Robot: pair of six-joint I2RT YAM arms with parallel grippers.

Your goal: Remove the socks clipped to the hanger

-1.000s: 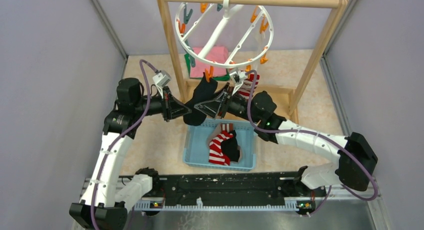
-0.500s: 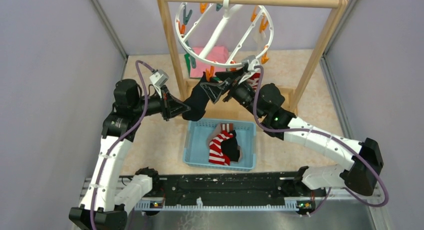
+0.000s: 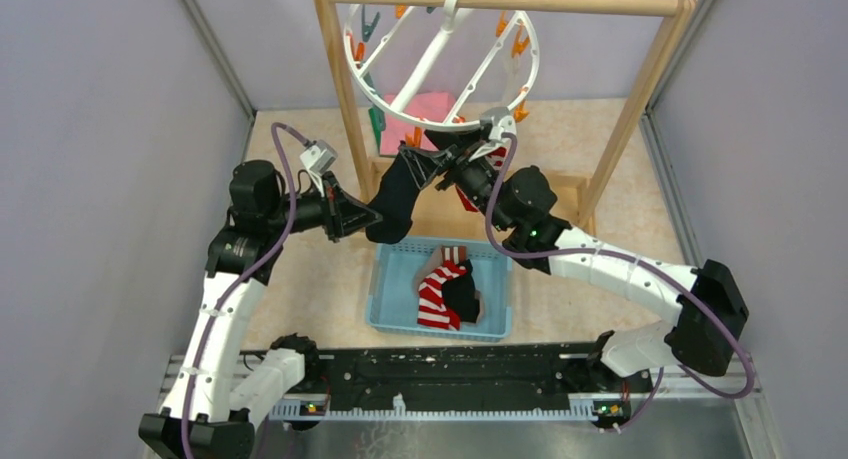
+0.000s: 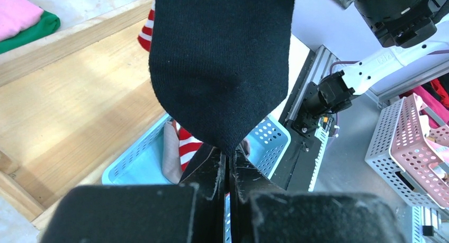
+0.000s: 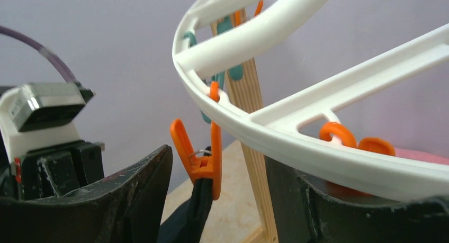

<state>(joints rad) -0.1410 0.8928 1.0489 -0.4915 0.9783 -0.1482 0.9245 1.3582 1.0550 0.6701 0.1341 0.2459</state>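
The white ring hanger [image 3: 372,82] hangs from the wooden rack, with orange and teal clips on its rim. A black sock [image 3: 393,197] hangs from an orange clip [image 5: 204,155]. My left gripper [image 3: 366,220] is shut on the sock's toe [image 4: 225,84], its fingertips [image 4: 214,166] pinching the tip. My right gripper [image 3: 432,165] is open, and its fingers [image 5: 135,195] straddle the orange clip without touching it, just under the hanger rim [image 5: 249,127]. A red-and-white striped sock [image 3: 493,159] hangs behind my right wrist, mostly hidden.
A blue basket [image 3: 392,301] below holds a striped sock [image 3: 433,292] and a black sock [image 3: 464,295]. The wooden rack frame [image 3: 345,99] stands behind, with folded pink-and-green cloth [image 3: 425,109] at its foot. A pink wire basket [image 4: 413,142] sits off the table.
My right gripper rose from the sock's middle to the orange clip and now straddles it. The hanger ring tilted back. My left gripper stayed shut on the sock's toe.
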